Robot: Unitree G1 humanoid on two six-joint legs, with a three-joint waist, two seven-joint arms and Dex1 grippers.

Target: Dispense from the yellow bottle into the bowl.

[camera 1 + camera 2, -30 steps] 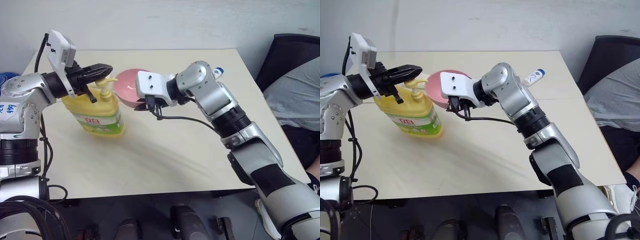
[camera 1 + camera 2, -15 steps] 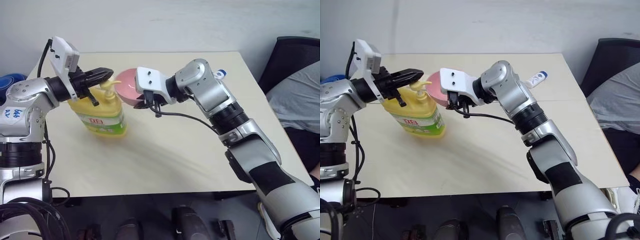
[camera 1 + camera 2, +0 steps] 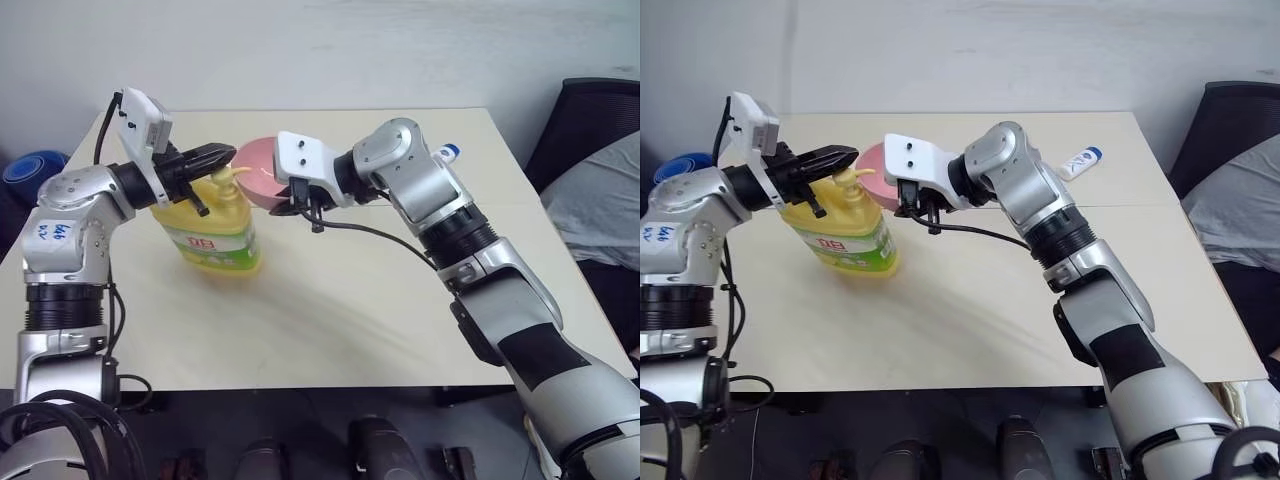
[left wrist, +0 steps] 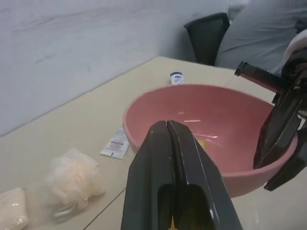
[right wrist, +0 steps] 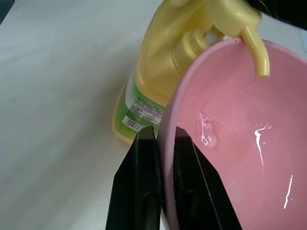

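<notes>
The yellow bottle (image 3: 214, 232) stands upright on the table's left side, and its pump spout (image 5: 254, 50) reaches over the rim of the bowl (image 3: 256, 178). My left gripper (image 3: 224, 153) is shut, its fingers (image 4: 168, 143) lying level right on top of the pump head. My right gripper (image 5: 162, 143) is shut on the bowl's rim and holds the pink bowl (image 5: 240, 143) tilted against the bottle, under the spout. A small wet blob (image 5: 209, 134) lies inside the bowl.
A white-and-blue tube (image 3: 447, 151) lies at the table's far right. A pale mesh puff (image 4: 74, 179) and a small sachet (image 4: 115, 143) lie behind the bottle. A person in grey (image 3: 600, 205) sits on a black chair at the right.
The whole picture has shifted with the camera. My left gripper has sunk slightly, closer onto the pump head. My right gripper keeps the bowl in the same place.
</notes>
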